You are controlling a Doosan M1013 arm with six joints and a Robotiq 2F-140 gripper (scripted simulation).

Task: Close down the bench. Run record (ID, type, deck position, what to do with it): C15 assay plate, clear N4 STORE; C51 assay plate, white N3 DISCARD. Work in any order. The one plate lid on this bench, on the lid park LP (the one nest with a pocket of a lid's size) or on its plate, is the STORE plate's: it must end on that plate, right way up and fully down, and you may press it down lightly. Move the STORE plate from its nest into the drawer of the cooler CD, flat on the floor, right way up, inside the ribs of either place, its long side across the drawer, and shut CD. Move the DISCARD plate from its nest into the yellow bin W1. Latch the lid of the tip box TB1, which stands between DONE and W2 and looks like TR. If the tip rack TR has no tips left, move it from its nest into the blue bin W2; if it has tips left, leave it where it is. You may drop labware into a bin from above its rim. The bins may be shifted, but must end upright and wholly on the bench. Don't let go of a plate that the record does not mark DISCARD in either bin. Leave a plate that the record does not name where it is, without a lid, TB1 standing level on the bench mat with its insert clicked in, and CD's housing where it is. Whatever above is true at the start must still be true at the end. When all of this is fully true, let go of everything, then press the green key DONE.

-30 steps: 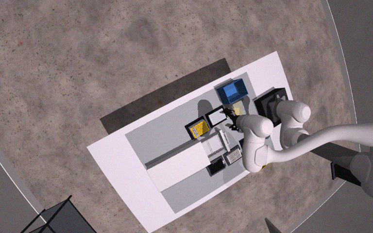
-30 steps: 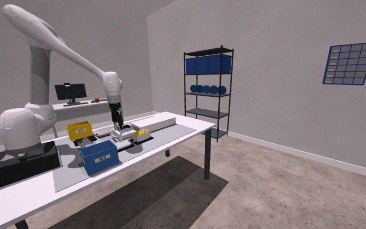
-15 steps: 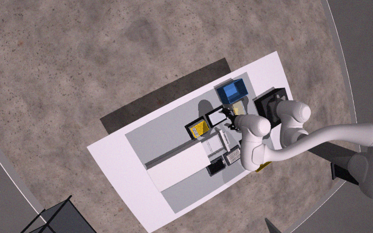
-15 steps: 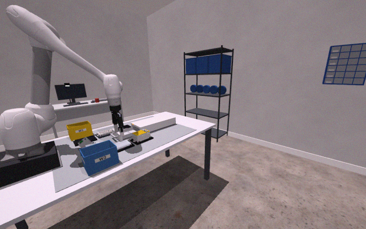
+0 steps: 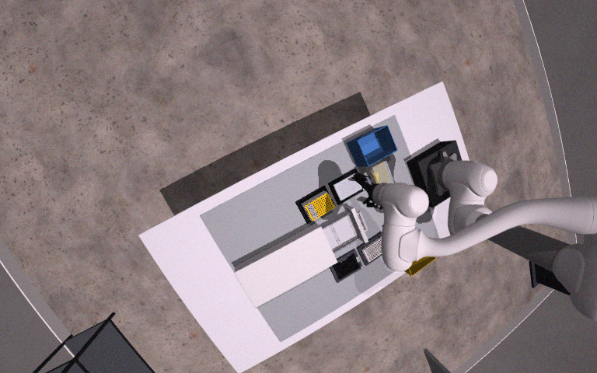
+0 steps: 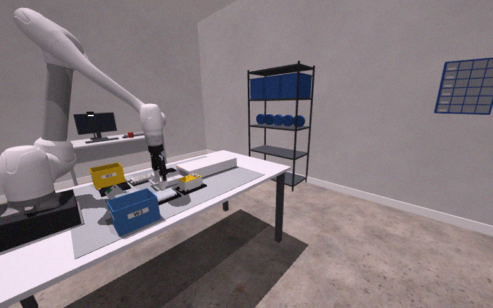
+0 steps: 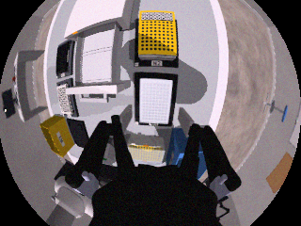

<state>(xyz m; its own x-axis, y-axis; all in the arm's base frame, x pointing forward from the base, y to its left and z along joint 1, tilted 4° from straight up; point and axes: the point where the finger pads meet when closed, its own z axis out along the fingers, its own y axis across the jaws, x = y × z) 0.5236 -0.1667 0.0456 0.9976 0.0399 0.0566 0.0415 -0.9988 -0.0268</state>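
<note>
While blue bin W2 (image 6: pixel 133 215) shows no contents, the cooler drawer (image 5: pixel 342 229) stands open.

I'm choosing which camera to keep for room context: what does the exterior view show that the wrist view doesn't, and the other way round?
Only the exterior view shows the black shelf rack, the monitor on the back counter, the blue wall chart, and the W2 label on the blue bin.

Only the wrist view looks straight down on the yellow tip grid and the white plate, past the open, empty gripper.

Both show the yellow bin and the white bench.
</note>
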